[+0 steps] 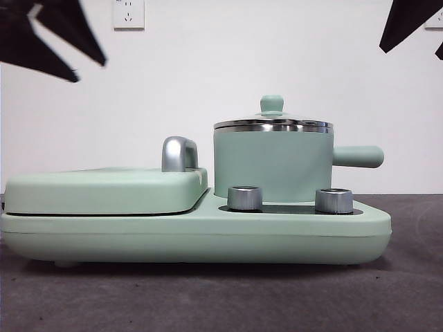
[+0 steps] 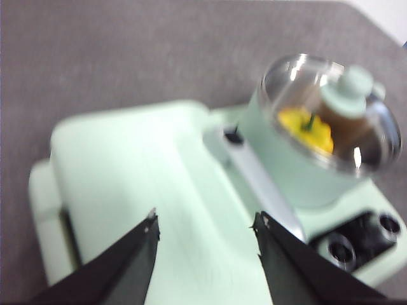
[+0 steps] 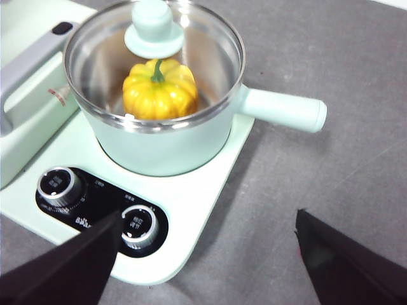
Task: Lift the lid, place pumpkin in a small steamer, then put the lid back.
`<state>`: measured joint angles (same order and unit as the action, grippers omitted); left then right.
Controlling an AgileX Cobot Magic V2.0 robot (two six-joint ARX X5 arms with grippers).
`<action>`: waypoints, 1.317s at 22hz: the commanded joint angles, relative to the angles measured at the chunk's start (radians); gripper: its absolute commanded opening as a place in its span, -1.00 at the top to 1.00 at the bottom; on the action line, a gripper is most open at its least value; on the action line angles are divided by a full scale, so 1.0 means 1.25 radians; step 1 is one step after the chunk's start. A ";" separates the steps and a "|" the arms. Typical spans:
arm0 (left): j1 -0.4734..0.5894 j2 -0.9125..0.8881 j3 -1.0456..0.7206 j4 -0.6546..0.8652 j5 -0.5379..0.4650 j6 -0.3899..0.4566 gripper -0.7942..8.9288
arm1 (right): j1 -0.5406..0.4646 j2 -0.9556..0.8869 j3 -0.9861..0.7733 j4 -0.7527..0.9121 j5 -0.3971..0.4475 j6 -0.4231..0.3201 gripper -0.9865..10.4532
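Observation:
The small steamer (image 1: 271, 166) is a mint-green pot with a side handle, standing on the appliance base. The glass lid (image 1: 273, 123) with its mint knob sits on the pot's rim; it also shows in the right wrist view (image 3: 154, 32) and the left wrist view (image 2: 346, 95). The yellow-orange pumpkin (image 3: 159, 89) lies inside the pot under the lid, also seen through the glass in the left wrist view (image 2: 307, 127). My left gripper (image 2: 205, 229) is open and empty above the flat cover. My right gripper (image 3: 206, 235) is open and empty, above the base's knobs and the table.
The wide mint-green appliance base (image 1: 208, 235) has two silver knobs (image 1: 245, 198) at the front. A flat mint-green rectangular cover (image 1: 104, 190) with a steel handle (image 1: 178, 153) lies on its left half. Both arms show as black tips at the top corners (image 1: 48, 38).

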<state>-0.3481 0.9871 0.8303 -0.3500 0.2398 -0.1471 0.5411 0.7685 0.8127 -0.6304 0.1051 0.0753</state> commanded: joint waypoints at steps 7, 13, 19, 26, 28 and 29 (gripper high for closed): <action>0.014 -0.261 -0.047 -0.169 -0.074 -0.021 0.33 | 0.004 0.006 0.004 0.007 -0.002 -0.006 0.09; 0.013 -0.290 -0.046 -0.169 -0.072 -0.023 0.36 | 0.004 0.005 0.004 -0.013 -0.002 -0.006 0.11; 0.013 -0.283 -0.046 -0.164 -0.067 -0.012 0.82 | 0.005 0.006 0.004 -0.006 -0.005 -0.003 0.81; 0.013 -0.284 -0.046 -0.189 -0.067 -0.015 0.82 | 0.005 0.001 0.004 0.008 0.000 -0.004 0.81; 0.013 -0.284 -0.046 -0.189 -0.067 -0.015 0.82 | 0.005 0.001 0.004 0.008 0.000 -0.004 0.81; 0.013 -0.284 -0.046 -0.189 -0.067 -0.015 0.82 | 0.005 0.001 0.004 0.008 0.000 -0.004 0.81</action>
<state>-0.3294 0.6281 0.7692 -0.5987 0.1547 -0.1726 0.5415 0.7662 0.8127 -0.6312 0.1040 0.0753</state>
